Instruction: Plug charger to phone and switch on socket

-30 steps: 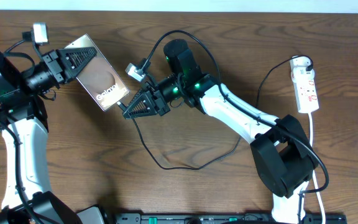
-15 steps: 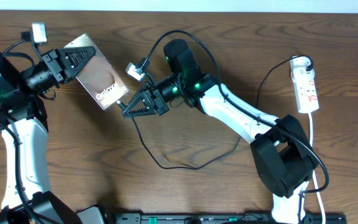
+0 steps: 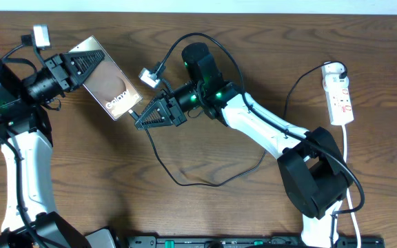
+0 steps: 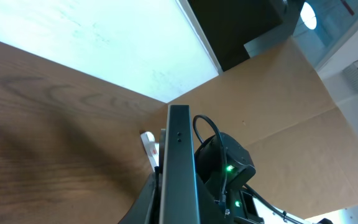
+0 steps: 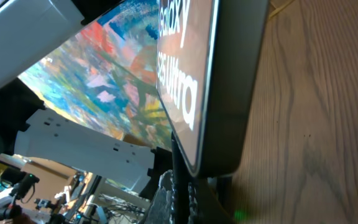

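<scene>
fingers of the left gripper [image 3: 92,62] clamp the phone [image 3: 112,89] near the far-left corner of the table [image 3: 81,172]. right gripper [image 3: 143,119] pinches the charger [image 3: 185,183] tip against its lower edge, seating unclear. socket [image 3: 340,96], far-right edge, not yet switched.

Overhead, soft even light falls on the brown wooden counter [image 3: 81,172], sharp, with faint shadows. The left wrist view holds a blown-out white surface [image 4: 92,37]. In the right wrist view the slim glossy dark-framed phone [image 5: 191,93] looms close, and the foreground is blurred.

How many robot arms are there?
2. The left white-and-black robot arm holds the slim brown-screened phone at the upper left. The right white-and-black arm holds the thin black charger cable at its lower end.
</scene>
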You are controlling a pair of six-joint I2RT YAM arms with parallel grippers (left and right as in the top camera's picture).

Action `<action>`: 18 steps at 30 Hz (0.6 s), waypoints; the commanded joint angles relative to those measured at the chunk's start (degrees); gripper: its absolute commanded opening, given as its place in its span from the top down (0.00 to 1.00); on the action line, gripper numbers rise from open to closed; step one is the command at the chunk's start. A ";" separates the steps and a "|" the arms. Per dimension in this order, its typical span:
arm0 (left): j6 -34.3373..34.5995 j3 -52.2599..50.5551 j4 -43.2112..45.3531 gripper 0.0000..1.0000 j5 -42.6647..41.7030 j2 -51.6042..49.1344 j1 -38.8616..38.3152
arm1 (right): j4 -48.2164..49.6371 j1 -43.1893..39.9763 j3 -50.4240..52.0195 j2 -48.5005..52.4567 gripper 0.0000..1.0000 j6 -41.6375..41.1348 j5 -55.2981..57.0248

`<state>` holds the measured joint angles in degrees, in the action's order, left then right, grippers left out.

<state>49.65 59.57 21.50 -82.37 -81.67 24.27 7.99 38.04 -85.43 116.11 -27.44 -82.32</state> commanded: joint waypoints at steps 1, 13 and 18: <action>-0.35 0.66 0.31 0.92 -4.17 0.09 -0.35 | 1.53 -0.72 -0.76 -1.57 0.99 -1.40 1.70; -0.35 0.66 0.33 0.92 -4.50 0.09 -0.35 | 5.57 -0.74 -0.76 -1.57 0.99 -7.30 0.79; -0.31 0.66 0.31 0.92 -4.61 0.09 -0.35 | 5.53 -0.98 -0.76 -1.57 0.99 -8.98 1.84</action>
<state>49.67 59.57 21.63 -82.61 -81.67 24.43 12.75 38.04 -85.36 116.11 -34.68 -83.72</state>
